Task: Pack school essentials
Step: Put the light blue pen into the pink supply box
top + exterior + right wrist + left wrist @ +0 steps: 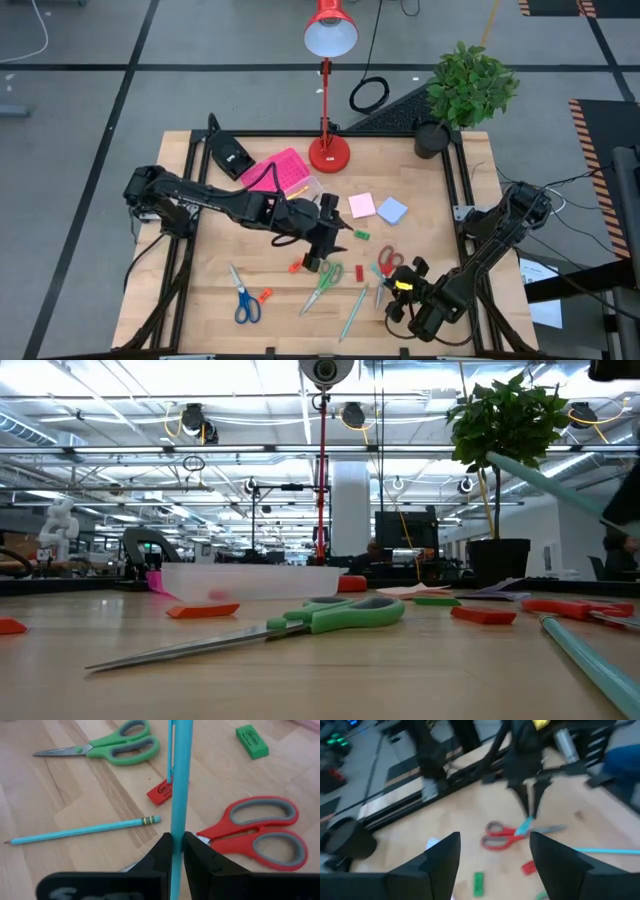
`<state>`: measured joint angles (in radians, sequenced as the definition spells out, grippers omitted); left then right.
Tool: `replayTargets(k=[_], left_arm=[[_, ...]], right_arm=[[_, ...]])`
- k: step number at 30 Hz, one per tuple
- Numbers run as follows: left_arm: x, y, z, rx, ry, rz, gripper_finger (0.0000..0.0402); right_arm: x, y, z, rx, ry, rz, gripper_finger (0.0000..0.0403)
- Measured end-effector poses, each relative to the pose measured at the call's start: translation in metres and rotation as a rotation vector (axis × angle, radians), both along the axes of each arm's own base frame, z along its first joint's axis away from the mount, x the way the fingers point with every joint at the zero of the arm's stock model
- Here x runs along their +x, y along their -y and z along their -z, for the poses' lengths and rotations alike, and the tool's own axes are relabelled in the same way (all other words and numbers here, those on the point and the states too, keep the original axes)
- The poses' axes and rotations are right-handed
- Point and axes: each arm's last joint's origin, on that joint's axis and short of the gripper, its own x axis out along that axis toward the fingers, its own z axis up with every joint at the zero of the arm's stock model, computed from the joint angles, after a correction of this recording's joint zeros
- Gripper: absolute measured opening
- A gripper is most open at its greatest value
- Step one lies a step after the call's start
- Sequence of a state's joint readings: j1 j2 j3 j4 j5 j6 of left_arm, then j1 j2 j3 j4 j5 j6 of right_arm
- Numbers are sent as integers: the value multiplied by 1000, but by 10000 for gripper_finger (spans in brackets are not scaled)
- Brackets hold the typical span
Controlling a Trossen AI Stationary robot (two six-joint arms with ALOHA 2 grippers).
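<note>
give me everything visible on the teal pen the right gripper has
The slim teal plastic pen is a straight, smooth barrel with a clip of the same colour along one side. The right gripper is shut on it, its dark fingers pinching the barrel. In the left wrist view it hangs tilted, lifted off the wooden table, above the red-handled scissors. Nothing but the gripper appears to touch it. A small red eraser and a teal pencil lie nearby.

The pale wooden table top (75, 805) shows a smooth, matt grain. The green plastic-handled scissors (107, 747) carry dull grey metal blades. The slim teal plastic pen (179, 780) looks glossy; the small red eraser (160, 791) looks matt.
</note>
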<state>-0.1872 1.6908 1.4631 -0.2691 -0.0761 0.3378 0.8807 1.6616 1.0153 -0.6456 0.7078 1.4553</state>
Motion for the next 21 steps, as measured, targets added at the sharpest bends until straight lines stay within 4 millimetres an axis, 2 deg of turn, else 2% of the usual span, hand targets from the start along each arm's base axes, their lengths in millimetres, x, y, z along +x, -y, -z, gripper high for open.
replayTargets(k=[5,9,11,14,18,21], left_arm=[[0,-7,0,60,9,-186,225],[-6,5,8,-2,-80,-116,222],[-5,15,18,-21,-122,-76,227],[-9,30,36,-6,-181,-40,248],[-6,45,50,-15,-180,-14,295],[5,50,62,-20,-151,-25,330]], right_arm=[[0,9,-11,-48,-23,-38,25],[2,14,-15,-90,-44,-85,25],[3,17,-17,-119,-60,-113,25],[5,22,-21,-150,-74,-144,25],[9,27,-24,-172,-83,-162,25],[11,30,-24,-197,-99,-183,25]])
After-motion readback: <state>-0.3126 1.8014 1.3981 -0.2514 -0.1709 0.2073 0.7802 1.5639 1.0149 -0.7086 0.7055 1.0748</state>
